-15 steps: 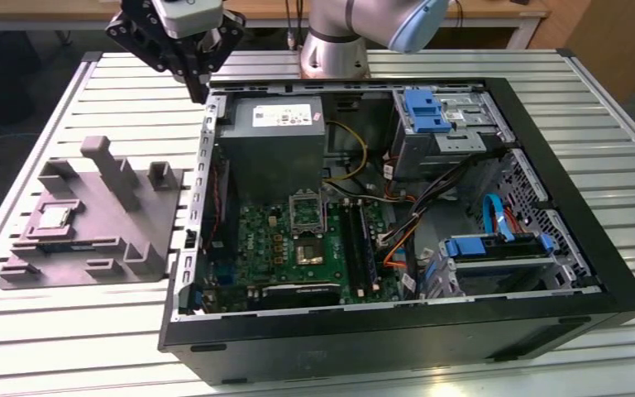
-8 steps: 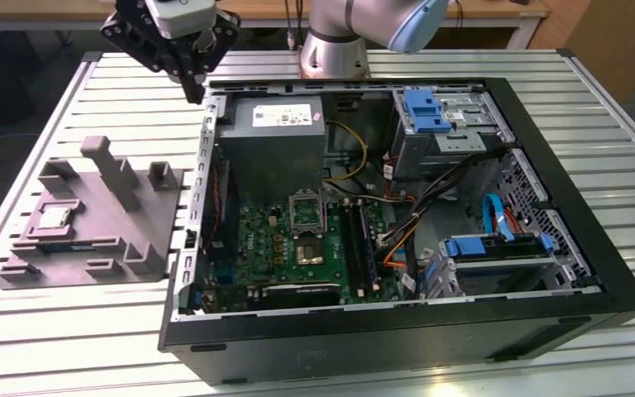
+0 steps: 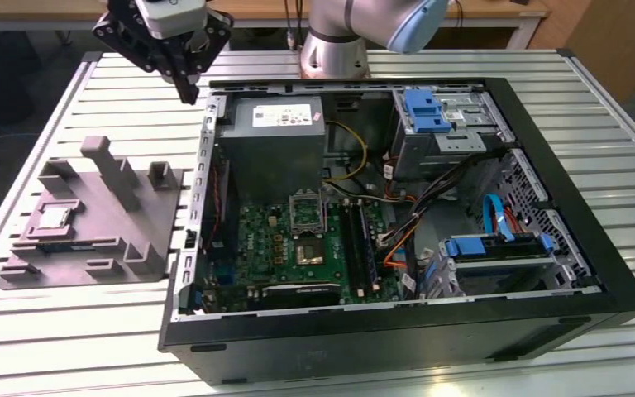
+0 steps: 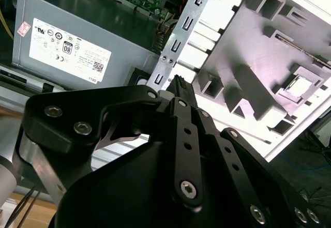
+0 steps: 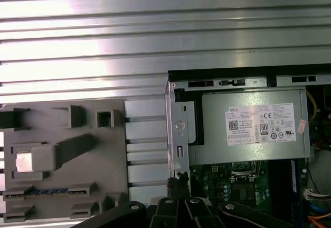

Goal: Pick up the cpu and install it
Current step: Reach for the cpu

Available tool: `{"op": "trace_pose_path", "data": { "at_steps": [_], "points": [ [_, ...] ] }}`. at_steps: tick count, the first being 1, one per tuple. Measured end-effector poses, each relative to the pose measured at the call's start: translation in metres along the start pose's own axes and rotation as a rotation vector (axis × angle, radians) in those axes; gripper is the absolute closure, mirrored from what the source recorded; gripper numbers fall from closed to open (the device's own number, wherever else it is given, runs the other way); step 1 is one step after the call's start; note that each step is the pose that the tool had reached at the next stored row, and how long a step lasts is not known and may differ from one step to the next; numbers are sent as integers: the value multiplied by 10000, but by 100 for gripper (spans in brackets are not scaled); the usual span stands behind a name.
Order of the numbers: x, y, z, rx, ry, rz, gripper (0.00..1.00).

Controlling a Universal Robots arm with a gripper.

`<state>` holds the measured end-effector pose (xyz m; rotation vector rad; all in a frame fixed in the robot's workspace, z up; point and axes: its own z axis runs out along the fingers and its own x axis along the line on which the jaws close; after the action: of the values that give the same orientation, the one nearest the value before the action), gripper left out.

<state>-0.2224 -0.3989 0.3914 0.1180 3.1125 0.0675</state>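
The cpu [image 3: 53,217] is a small silvery square lying in a recess of the grey moulded tray [image 3: 130,248], at the exterior view's left beside the open computer case [image 3: 406,339]. In both wrist views it shows as a bright square, cpu [image 5: 25,162] and cpu [image 4: 297,86]. My gripper [image 3: 189,89] hangs high above the table near the case's back left corner, well away from the cpu. Its black fingers meet at the tip, gripper [image 4: 179,83], shut with nothing held. The motherboard socket [image 3: 308,251] lies inside the case below the power supply.
The grey power supply [image 3: 279,141] with a white label fills the case's back left. Drive cages with blue clips [image 3: 426,112] and loose cables [image 3: 450,198] occupy the exterior view's right. Upright posts [image 3: 113,169] rise from the tray. The slatted metal table [image 3: 75,339] surrounds everything.
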Motion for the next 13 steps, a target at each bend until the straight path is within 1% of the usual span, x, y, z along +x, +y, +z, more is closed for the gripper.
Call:
{"op": "trace_pose_path", "data": {
  "at_steps": [5,8,9,11,12,13],
  "points": [
    [35,-3,1,-1,-1,-1,89],
    [79,-6,2,0,1,0,89],
    [103,-8,4,-2,15,0,89],
    [129,-10,10,-8,130,5,89],
    [147,-12,11,-2,164,7,89],
    [173,-14,13,-1,169,6,89]
  ]
}}
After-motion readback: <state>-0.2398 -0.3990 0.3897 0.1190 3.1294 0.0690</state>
